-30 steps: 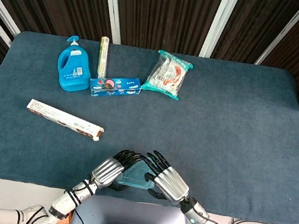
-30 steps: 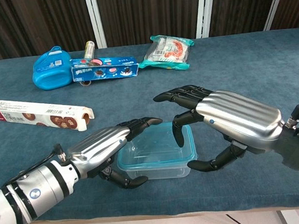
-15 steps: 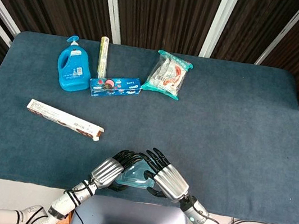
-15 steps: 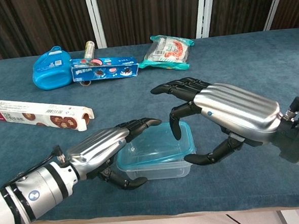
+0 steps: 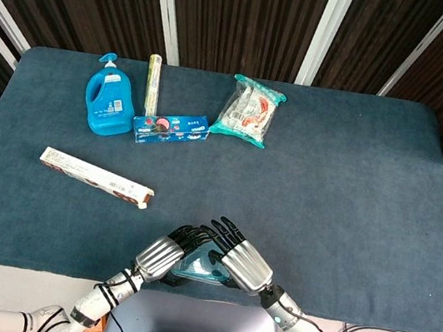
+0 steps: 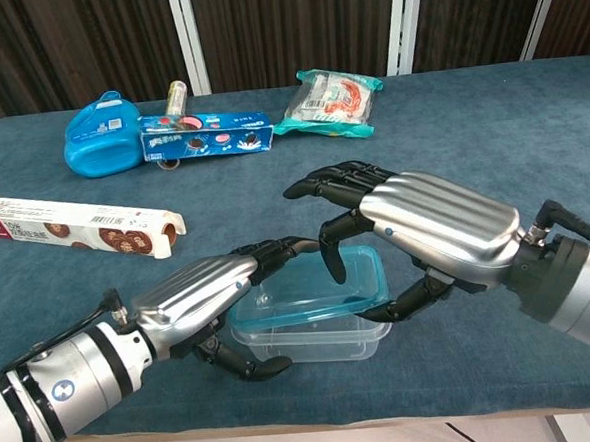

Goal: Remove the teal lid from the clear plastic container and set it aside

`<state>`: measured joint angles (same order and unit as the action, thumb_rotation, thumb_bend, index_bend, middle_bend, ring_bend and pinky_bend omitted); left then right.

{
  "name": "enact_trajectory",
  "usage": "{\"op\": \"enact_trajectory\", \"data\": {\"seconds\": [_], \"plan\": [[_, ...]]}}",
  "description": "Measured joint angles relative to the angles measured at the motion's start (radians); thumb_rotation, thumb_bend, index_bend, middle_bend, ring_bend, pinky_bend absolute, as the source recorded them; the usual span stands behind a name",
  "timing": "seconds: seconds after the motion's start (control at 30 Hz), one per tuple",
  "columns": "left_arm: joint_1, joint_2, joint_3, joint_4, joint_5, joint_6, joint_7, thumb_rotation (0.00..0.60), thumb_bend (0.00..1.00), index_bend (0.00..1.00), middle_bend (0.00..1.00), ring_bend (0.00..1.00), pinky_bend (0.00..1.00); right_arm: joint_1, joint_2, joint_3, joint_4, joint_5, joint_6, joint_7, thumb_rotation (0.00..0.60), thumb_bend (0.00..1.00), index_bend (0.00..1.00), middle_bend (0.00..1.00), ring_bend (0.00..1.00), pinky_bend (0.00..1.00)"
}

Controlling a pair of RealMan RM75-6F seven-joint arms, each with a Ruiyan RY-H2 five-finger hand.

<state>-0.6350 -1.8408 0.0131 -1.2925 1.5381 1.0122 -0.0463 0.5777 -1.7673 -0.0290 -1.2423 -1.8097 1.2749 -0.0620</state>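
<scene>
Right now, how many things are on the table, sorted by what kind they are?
Blue soap bottle: 1
Cookie boxes, blue and long white: 2
Slim upright tube: 1
Clear snack bag: 1
Clear plastic container with teal lid: 1
Total: 6

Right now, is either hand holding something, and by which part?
The left hand holds the clear plastic container by its left side; the right hand grips the teal lid at its right edge.

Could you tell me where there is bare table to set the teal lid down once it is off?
The widest bare cloth lies right of the snack bag and the right robot hand. The far left, around the blue bottle and long box, is crowded.
</scene>
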Motion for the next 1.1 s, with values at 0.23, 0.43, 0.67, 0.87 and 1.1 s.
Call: {"op": "enact_trajectory", "data": {"seconds": [0.23,0.43,0.67,0.87,1.1], "plan": [[-0.001,-0.003,-0.005,0.001,-0.002,0.0,-0.008,0.6,0.28,0.04,0.2,0.1,0.17,0.003,-0.011,-0.009,0.012,-0.001,-0.002,0.0,0.6,0.32,0.61,0.1,0.0,0.0],[-0.001,-0.006,-0.009,-0.004,0.002,0.011,-0.02,0.6,0.28,0.02,0.19,0.1,0.14,0.005,-0.033,-0.015,0.047,-0.001,-0.005,0.006,0.6,0.42,0.64,0.12,0.0,0.0],[0.005,-0.006,-0.012,-0.009,0.019,0.047,-0.045,0.6,0.28,0.0,0.09,0.01,0.07,0.006,-0.04,-0.02,0.062,-0.028,0.048,0.029,0.6,0.49,0.71,0.17,0.0,0.0],[0.01,-0.013,-0.015,0.003,0.058,0.107,-0.125,0.6,0.29,0.0,0.0,0.0,0.0,0.002,-0.025,-0.029,0.063,-0.07,0.113,0.03,0.6,0.5,0.74,0.19,0.01,0.0],[0.013,-0.026,-0.019,0.028,0.071,0.132,-0.141,0.6,0.29,0.0,0.0,0.0,0.0,0.003,-0.017,-0.029,0.07,-0.092,0.143,0.018,0.6,0.5,0.77,0.21,0.03,0.01]]}}
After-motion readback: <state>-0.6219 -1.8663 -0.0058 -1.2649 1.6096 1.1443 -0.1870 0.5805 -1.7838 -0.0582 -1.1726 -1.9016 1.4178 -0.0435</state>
